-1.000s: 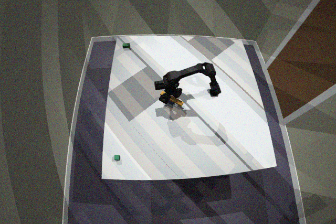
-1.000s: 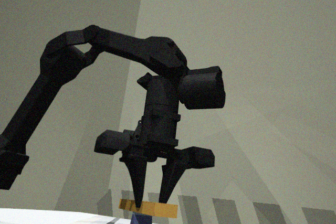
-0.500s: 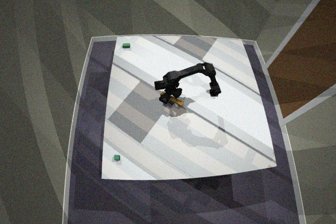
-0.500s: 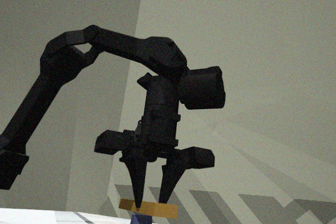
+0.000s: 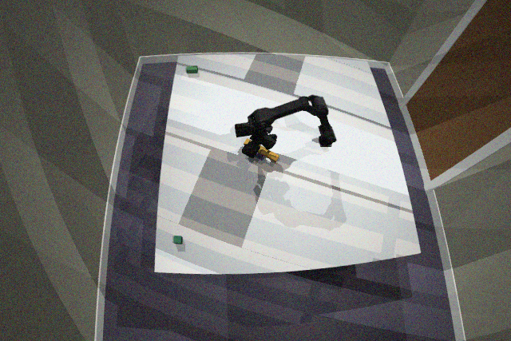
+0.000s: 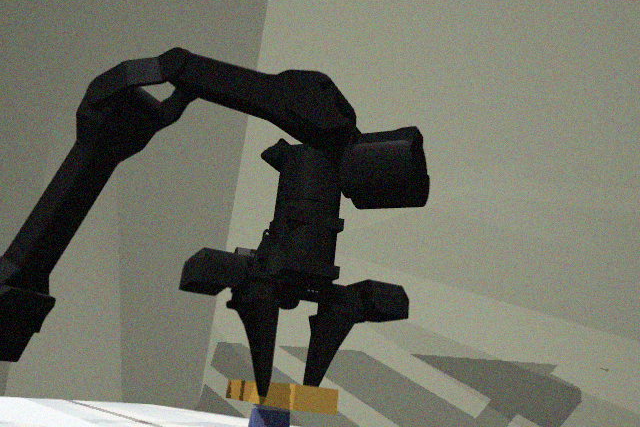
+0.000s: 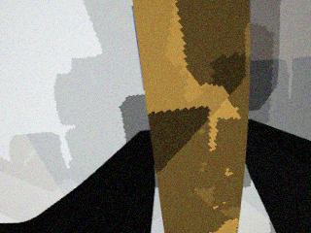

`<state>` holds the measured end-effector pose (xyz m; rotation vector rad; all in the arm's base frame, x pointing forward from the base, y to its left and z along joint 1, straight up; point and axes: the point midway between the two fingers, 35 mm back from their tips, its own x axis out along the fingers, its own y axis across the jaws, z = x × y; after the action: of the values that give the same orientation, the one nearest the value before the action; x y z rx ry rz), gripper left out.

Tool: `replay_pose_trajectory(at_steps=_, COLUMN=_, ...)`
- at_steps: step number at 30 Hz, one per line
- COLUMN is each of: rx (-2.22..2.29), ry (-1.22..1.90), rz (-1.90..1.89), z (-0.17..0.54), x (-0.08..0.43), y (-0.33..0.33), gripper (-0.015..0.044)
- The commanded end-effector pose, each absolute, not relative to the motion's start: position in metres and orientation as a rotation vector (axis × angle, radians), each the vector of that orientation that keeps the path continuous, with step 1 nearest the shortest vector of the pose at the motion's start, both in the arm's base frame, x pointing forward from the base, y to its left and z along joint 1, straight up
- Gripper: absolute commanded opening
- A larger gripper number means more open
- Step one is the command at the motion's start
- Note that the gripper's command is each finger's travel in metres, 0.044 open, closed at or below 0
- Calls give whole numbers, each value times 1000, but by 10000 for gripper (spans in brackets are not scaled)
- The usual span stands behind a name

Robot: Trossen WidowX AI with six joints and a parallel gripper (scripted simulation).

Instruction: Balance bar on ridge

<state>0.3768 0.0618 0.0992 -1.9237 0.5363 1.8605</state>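
The orange-yellow bar (image 5: 270,155) (image 6: 314,400) (image 7: 199,194) lies across the top of the blue ridge (image 6: 269,416) and looks close to level. Both bar ends are above the table in the exterior view. My gripper (image 5: 259,147) (image 6: 286,391) (image 7: 196,136) points down over the bar, one finger on each side near its middle. The fingers are closed against the bar's sides, and appear to clamp it. The ridge's lower part is cut off in the exterior view, and the bar and arm mostly hide it elsewhere.
In the top view, a green block (image 5: 192,69) lies at the table's far left and another green block (image 5: 177,239) at its near left. Both are well away from the bar. The arm reaches in from the right, and its shadows cross the white mat (image 5: 350,234).
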Motion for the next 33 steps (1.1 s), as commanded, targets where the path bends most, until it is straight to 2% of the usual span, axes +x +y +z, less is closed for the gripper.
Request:
replay_pose_trajectory(at_steps=1, rx=-1923, ry=536, rz=1861, z=99, x=377, y=62, gripper=169)
replay_pose_trajectory(at_steps=33, rx=-1923, ry=536, rz=1861, z=99, x=377, y=62, gripper=185)
